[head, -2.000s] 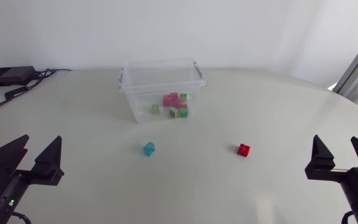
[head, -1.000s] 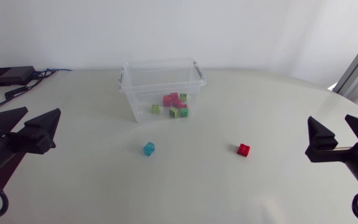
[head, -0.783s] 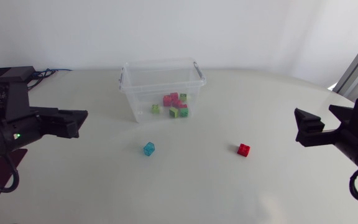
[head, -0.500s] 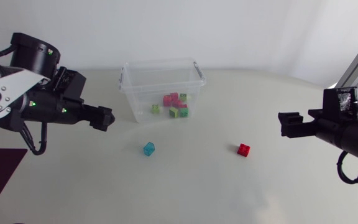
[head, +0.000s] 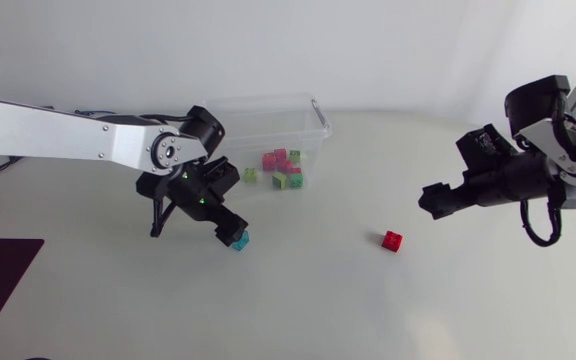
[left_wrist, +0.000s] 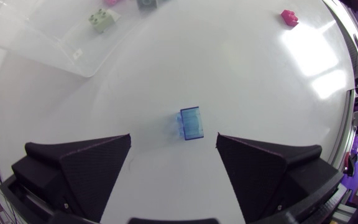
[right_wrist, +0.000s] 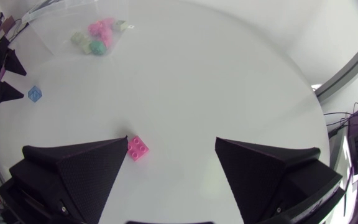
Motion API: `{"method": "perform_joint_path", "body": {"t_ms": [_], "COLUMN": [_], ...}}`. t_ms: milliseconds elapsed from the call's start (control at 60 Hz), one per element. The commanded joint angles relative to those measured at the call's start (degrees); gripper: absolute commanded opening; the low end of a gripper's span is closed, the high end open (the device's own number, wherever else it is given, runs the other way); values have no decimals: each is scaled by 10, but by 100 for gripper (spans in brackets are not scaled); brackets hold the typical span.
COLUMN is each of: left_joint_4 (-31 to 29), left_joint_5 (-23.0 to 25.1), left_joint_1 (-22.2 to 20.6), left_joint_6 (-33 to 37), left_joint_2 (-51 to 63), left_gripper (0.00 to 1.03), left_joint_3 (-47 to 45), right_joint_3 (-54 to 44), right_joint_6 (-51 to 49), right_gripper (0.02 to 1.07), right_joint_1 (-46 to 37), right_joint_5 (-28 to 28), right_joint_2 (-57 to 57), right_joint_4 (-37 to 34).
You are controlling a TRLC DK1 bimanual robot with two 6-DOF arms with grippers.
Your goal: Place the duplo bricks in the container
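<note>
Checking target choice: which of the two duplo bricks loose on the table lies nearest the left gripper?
The translucent blue square brick, just ahead of the open left gripper; the red square brick lies far off, near the right gripper.

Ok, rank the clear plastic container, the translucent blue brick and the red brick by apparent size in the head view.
Largest: clear plastic container.
Then red brick and translucent blue brick: they look alike, and the left gripper partly covers the blue one, so unranked.

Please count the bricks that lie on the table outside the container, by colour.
blue brick: 1
red brick: 1
total outside the container: 2
</note>
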Motion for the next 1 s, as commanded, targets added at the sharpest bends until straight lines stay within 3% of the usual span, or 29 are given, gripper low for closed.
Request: {"method": "perform_joint_path", "body": {"t_ms": [0,267,533,583,750,983], "left_joint_4": [-10,-10,1,3,12,11], "left_joint_5": [2,1,2,2,10,10], "left_joint_1": [-6,-24,-36,-37,-42,-54], "left_joint_6": [10,3,-13,-14,-17,-8], "left_joint_2": [26,80,96,101,105,66], "left_gripper": [95,90,60,59,34,30], "left_joint_3": [27,43,46,45,41,23], "right_joint_3": [16,14,52,60,82,99], "right_joint_6": [-68,-138,-231,-240,-268,-320], "right_gripper": [103,102,102,102,102,99], "right_joint_1": [5,42,32,27,3,-11], "right_joint_5": [-2,-13,-49,-49,-78,-89], "right_joint_2": [26,94,171,184,221,251], "right_joint_4": [-17,10,9,9,5,-10]}}
